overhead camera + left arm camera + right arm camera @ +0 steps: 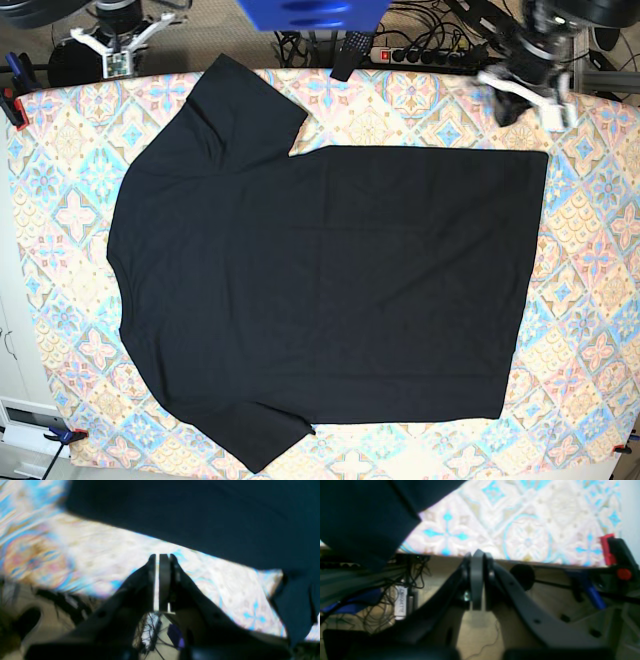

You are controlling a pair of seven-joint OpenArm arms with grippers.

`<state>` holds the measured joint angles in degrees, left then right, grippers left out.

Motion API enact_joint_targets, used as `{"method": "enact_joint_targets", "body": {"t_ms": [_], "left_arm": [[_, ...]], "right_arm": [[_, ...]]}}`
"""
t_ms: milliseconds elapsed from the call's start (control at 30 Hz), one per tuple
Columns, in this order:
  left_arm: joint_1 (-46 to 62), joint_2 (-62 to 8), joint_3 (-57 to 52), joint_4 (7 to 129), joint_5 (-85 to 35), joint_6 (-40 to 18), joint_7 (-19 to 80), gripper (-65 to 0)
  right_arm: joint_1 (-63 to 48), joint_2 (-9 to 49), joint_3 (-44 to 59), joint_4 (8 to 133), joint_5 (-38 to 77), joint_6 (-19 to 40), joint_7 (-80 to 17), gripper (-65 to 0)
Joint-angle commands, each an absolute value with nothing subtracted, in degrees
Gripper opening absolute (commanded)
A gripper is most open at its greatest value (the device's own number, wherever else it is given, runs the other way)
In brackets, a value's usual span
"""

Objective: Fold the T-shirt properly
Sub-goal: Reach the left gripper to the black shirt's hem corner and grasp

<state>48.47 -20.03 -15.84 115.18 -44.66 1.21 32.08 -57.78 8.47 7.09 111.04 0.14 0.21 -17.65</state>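
Note:
The black T-shirt [320, 280] lies flat and spread out on the patterned tablecloth [590, 330], neck to the left, hem to the right, both sleeves out. My left gripper [528, 92] hovers past the far right hem corner; in the left wrist view [158, 558] its jaws are together with only a thin slit and hold nothing, and the shirt [200, 517] lies ahead of it. My right gripper [115, 45] is beyond the far left table edge; in the right wrist view [477, 555] it is shut and empty, with a shirt sleeve [365, 517] at upper left.
A power strip [420, 55] and cables lie beyond the far table edge. A blue object [310, 12] hangs at the top centre. Red clamps hold the cloth at the left corners [12, 100] and one shows in the right wrist view [607, 548].

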Motion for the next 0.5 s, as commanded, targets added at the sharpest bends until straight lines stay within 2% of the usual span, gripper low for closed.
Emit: {"method": "enact_joint_targets", "body": {"t_ms": [0, 133, 267, 333, 467], "left_arm": [[47.8, -20.4, -18.0, 116.1, -47.0, 0.4, 33.5, -62.2], [43.9, -20.2, -23.9, 115.9, -53.8, 0.3, 41.2, -62.1], [42.2, -19.6, -26.0, 115.8, -56.9, 0.3, 42.9, -61.3], [41.9, -17.8, -27.5, 115.8, -58.1, 0.4, 43.1, -56.5], [41.7, -14.8, -30.5, 115.7, -58.9, 0.4, 43.2, -42.4]], "right_arm": [[-57.5, 9.0, 6.8, 112.0, 0.0, -0.2, -16.3, -65.0], [-56.0, 9.0, 5.1, 112.0, 0.0, -0.2, -16.3, -65.0], [-54.8, 9.0, 4.6, 112.0, 0.0, -0.2, -16.3, -65.0], [-54.3, 9.0, 4.6, 112.0, 0.0, -0.2, -16.3, -65.0], [-53.6, 9.0, 4.8, 112.0, 0.0, -0.2, -16.3, -65.0]]}}
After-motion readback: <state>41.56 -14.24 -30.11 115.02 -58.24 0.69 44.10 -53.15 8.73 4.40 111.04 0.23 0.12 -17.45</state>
